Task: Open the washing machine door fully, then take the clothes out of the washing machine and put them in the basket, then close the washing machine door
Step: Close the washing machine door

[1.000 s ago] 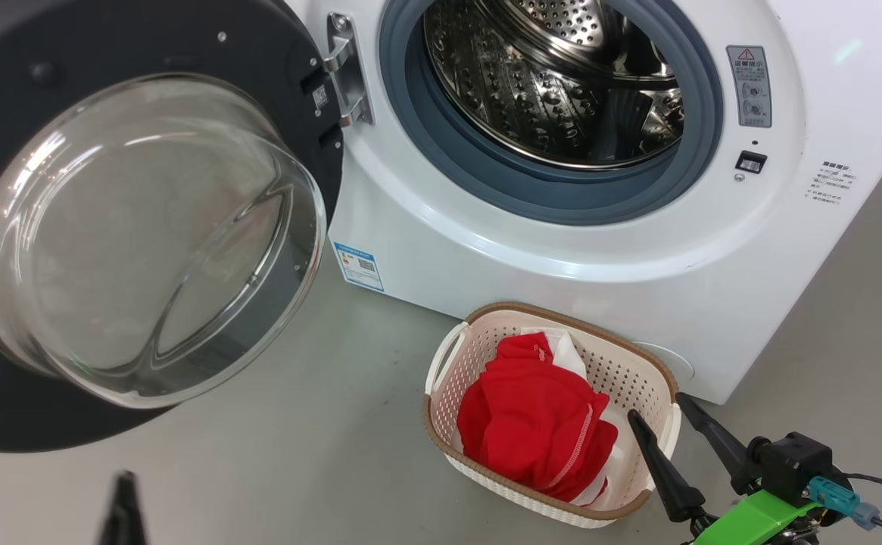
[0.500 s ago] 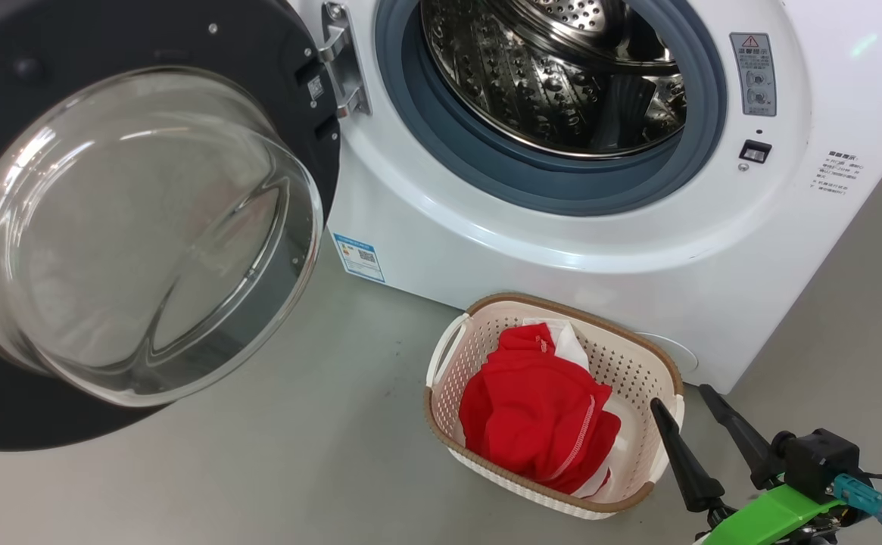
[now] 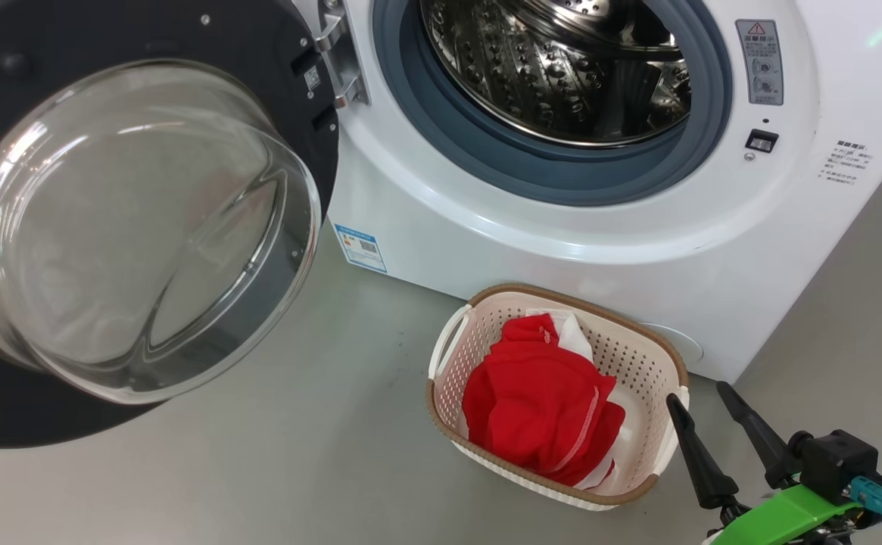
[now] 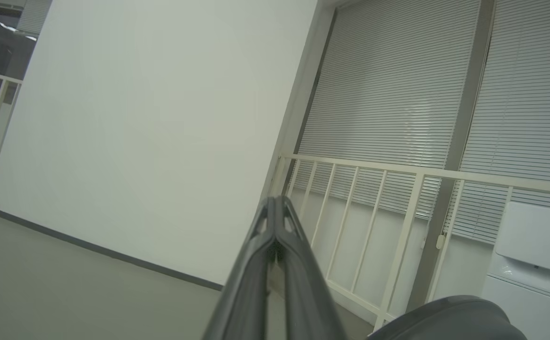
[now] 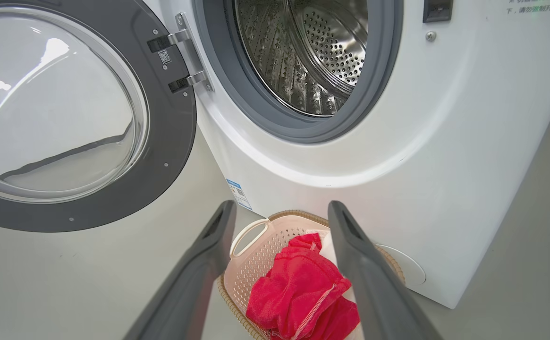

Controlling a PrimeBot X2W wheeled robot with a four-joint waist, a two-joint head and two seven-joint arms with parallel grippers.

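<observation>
swinging the washing machine door point(image 3: 138, 227) shut looked a job for your left hand point(image 4: 275, 203), closed and empty, since the door hung open on that side. your right hand point(image 3: 698, 392) gaped empty just beside the basket point(image 3: 637, 341) holding the clothes point(image 3: 539, 401).

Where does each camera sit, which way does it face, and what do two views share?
Head view: high on the robot, looking down at the open washing machine door, the washing machine, the basket and the clothes in it; right gripper open at lower right.
Left wrist view: on the left arm, facing a wall, blinds and a railing; left gripper shut.
Right wrist view: on the right arm, facing the washing machine and basket between its open fingers.
Shared: head and right wrist views show door, drum, basket and clothes.
</observation>
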